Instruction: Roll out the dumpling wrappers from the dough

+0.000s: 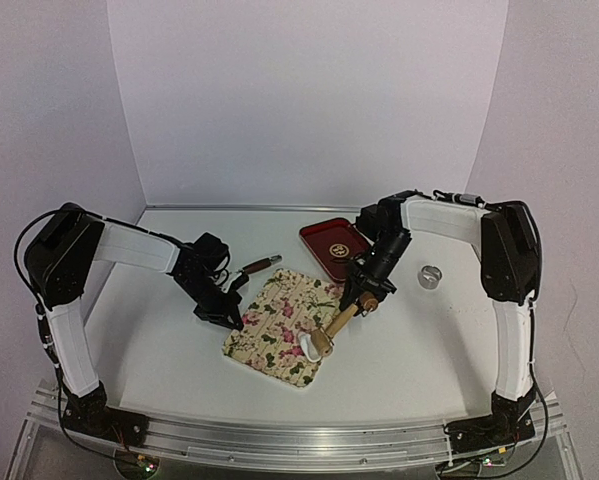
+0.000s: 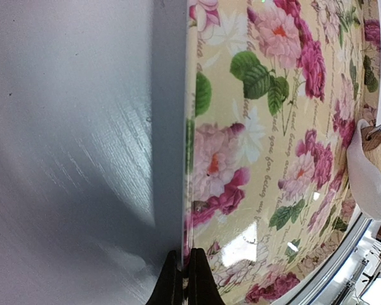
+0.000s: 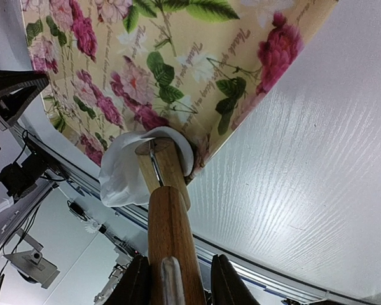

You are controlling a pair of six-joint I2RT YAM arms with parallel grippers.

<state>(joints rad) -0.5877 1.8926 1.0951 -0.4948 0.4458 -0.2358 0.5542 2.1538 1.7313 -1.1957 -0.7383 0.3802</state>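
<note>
The right gripper (image 1: 362, 293) sits just right of the frame's centre in the top view, its two fingers (image 3: 227, 284) closed around the handle of a wooden rolling pin (image 1: 343, 320). The pin slants down and left from the gripper to the lower right corner of a floral mat (image 1: 279, 322).

The dumpling wrapper (image 1: 312, 347) lies at that corner – a small white piece of dough touching the pin's far end. In the right wrist view it is not flat: it curls up around the tip of the pin (image 3: 171, 216), at the mat's (image 3: 145, 70) edge, lower left of centre.

The left gripper (image 1: 224, 312) is at the mat's left edge, left of centre in the top view. Its wrist camera shows the dark fingers (image 2: 175, 279) pressed together at the bottom of the frame, pinching the mat's thin edge (image 2: 273, 165).

A red tray (image 1: 327, 250) lies above the mat – a metal ring (image 1: 431, 275) stands to the tray's right.
</note>
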